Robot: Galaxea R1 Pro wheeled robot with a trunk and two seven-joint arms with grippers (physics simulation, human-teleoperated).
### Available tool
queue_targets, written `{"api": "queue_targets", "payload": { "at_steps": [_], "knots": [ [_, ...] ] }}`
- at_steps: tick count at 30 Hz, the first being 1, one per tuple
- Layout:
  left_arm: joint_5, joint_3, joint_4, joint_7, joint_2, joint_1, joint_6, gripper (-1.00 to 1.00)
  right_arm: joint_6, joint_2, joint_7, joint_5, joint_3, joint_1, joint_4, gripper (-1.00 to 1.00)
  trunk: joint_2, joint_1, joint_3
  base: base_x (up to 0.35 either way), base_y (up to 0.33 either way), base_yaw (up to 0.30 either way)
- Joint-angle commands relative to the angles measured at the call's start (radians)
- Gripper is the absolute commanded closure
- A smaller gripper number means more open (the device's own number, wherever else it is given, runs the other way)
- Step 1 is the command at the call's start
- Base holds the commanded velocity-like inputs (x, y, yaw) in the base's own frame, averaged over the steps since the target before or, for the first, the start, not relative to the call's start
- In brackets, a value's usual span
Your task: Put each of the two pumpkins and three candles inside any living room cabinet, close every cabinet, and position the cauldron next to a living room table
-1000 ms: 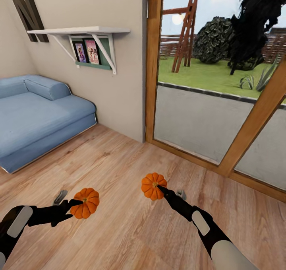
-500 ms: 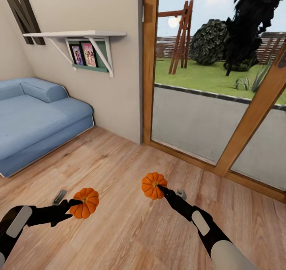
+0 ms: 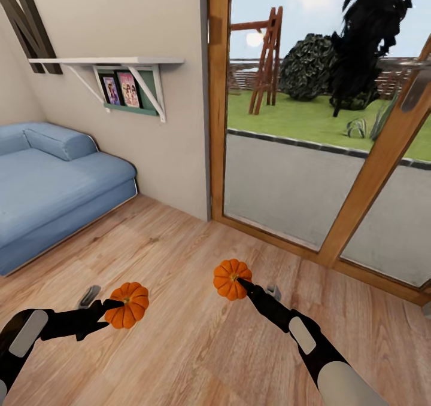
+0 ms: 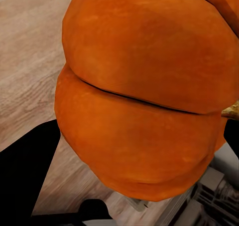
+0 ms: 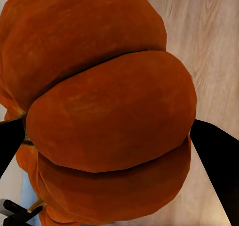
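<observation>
Pumpkins: two, one in each gripper, both carried clear of the wood floor (image 3: 179,256). The left pumpkin (image 3: 127,305) sits at about 7 o'clock in the head view, clamped by the left gripper (image 3: 112,306), whose dark fingers close against its ribbed side near the stem. The right pumpkin (image 3: 232,279) sits just below centre, at about 6 o'clock, gripped by the right gripper (image 3: 242,284) at its stem end. In the left wrist view the orange body (image 4: 144,101) presses between the dark fingers (image 4: 27,171). In the right wrist view the second pumpkin (image 5: 104,111) does the same, a finger (image 5: 216,156) bearing on its flank. Both grippers are thus closed firmly on their loads, with no gap visible.

The arms are held low, forward and apart, probably so that the two loads do not collide while the base travels.

Surroundings: a blue sofa (image 3: 54,185) at 9 o'clock, a white wall shelf (image 3: 108,62) at 11 o'clock, and a glazed wood-framed door (image 3: 311,155) from 12 to 3 o'clock, with a garden beyond.

Judged stage: transit. Both pumpkins are secured, but the cabinet still has to be found; the candles and cauldron remain to be dealt with. The main risk is a pumpkin slipping from a stem-end grasp during a turn.
</observation>
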Motion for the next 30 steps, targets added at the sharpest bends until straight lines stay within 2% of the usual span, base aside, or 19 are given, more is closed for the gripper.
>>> {"api": "queue_targets", "payload": {
  "at_steps": [1,21,27,30],
  "knots": [
    [-0.001,0.0,0.0,0.003,0.0,0.0,0.0,1.0,0.0,0.001,0.0,0.001,-0.001,0.0,0.0,1.0,0.007,-0.004,0.003,0.0,0.0,0.0],
    [0.0,0.0,0.0,0.003,-0.002,0.0,0.001,1.0,-0.002,0.001,-0.001,-0.001,-0.003,0.001,0.0,1.0,0.147,-0.081,0.066,0.0,0.0,0.0],
    [0.001,0.0,0.0,0.002,0.001,0.0,0.002,1.0,-0.04,0.001,0.001,-0.003,-0.003,0.004,0.0,1.0,0.189,-0.104,0.086,0.0,0.0,-0.023],
    [0.001,0.0,0.0,0.001,0.001,0.0,0.003,1.0,-0.044,0.001,0.007,-0.004,-0.002,0.004,0.0,1.0,0.189,-0.104,0.09,0.0,0.0,-0.119]
  ]
}}
